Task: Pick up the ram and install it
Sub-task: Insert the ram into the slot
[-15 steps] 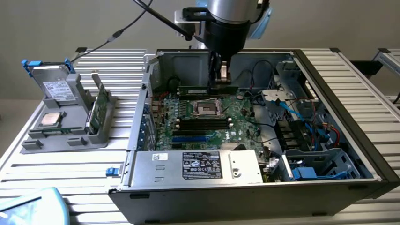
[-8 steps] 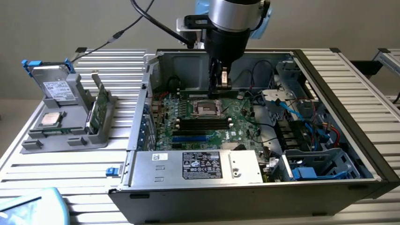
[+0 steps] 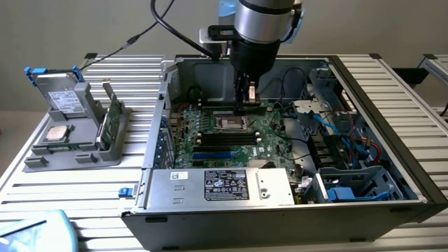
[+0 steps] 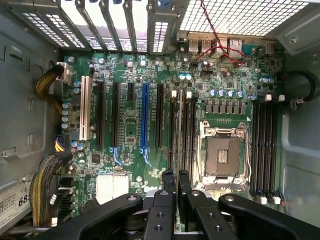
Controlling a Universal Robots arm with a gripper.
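Inside gripper (image 4: 177,181), we note ram (image 4: 180,135) pinched edge-on, jaws closed on it; memory slots (image 4: 191,132) directly beneath hand, processor socket (image 4: 222,155) just beside, computer case (image 3: 280,226) all around.

Soft, even room light over the computer case (image 3: 280,228); through my wrist camera the rear grille (image 4: 240,15) glares white, while the gripper (image 4: 176,177) reads dark, in shadow.
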